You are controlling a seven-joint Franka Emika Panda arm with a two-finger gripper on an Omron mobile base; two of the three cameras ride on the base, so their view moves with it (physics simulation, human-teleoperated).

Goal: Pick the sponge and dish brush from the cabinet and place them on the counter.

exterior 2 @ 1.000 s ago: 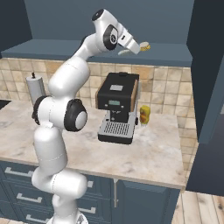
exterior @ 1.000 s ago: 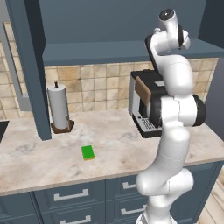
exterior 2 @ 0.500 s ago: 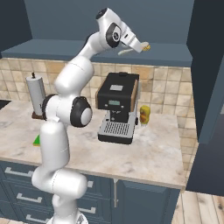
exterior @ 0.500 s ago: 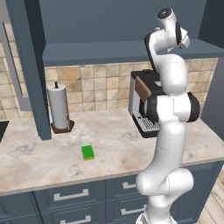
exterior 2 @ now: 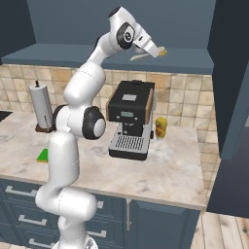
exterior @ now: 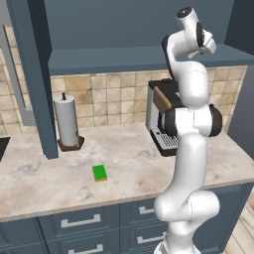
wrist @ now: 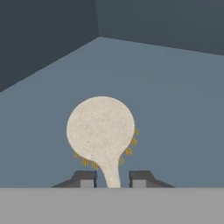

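My gripper (exterior 2: 156,48) is raised inside the open cabinet (exterior: 124,59), just above its shelf, and is open around the dish brush's handle. In the hand view the whitish round brush head (wrist: 100,129) faces me, and its thin handle runs down between the two fingertips (wrist: 86,179) of the gripper (wrist: 112,180). The green sponge (exterior: 99,172) lies flat on the beige counter (exterior: 129,163), well left of the arm's base. A sliver of the sponge (exterior 2: 44,155) peeks out behind the arm in the right base view.
A black coffee machine (exterior 2: 129,116) stands on the counter under the cabinet, with a yellow glass (exterior 2: 161,128) beside it. A paper towel holder (exterior: 67,121) is at the back left. Open cabinet doors (exterior: 32,79) hang on both sides.
The arm's upper links have swung more upright. The hand and the brush have stayed almost in place over the shelf, and the sponge has not moved.
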